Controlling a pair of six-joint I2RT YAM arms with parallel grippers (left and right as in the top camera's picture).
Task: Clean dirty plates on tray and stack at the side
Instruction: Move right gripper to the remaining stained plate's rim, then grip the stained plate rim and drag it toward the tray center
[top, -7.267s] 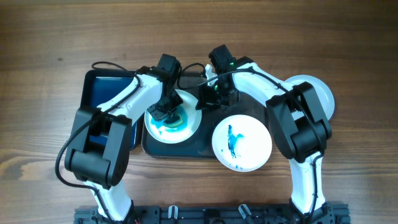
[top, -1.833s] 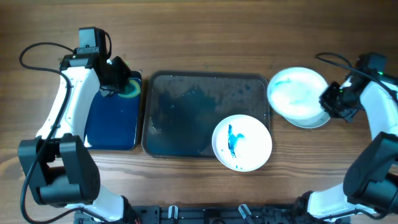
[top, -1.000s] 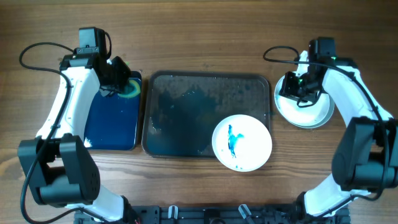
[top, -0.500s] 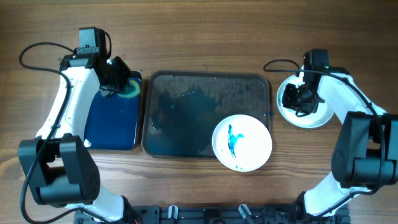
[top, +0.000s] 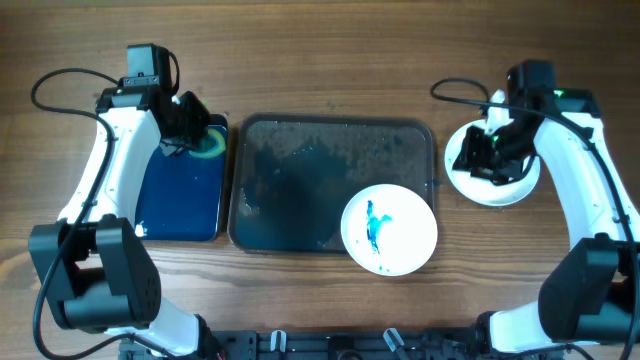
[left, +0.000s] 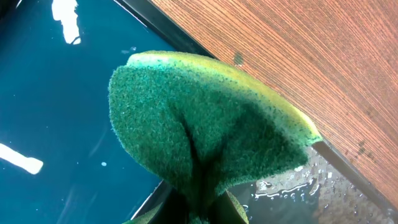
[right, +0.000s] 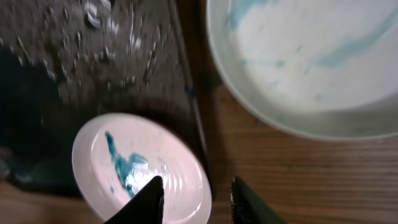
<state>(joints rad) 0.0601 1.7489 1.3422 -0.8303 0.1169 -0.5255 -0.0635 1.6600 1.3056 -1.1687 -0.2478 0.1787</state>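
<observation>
The left gripper hangs over the far right corner of the blue tray, pinched tight on a green sponge with a yellow edge. The sponge is creased down its middle where it is held. Water pools in the blue tray, and beyond its rim the wooden counter shows.

Just to the right sits the wet grey tray. A streaked plate, marked with a blue smear, rests on its near right corner and overhangs the rim.

Off the tray's far right corner, on the counter, lies a smeared plate with only faint blue traces. The right gripper hovers above it, fingers spread apart and holding nothing.
</observation>
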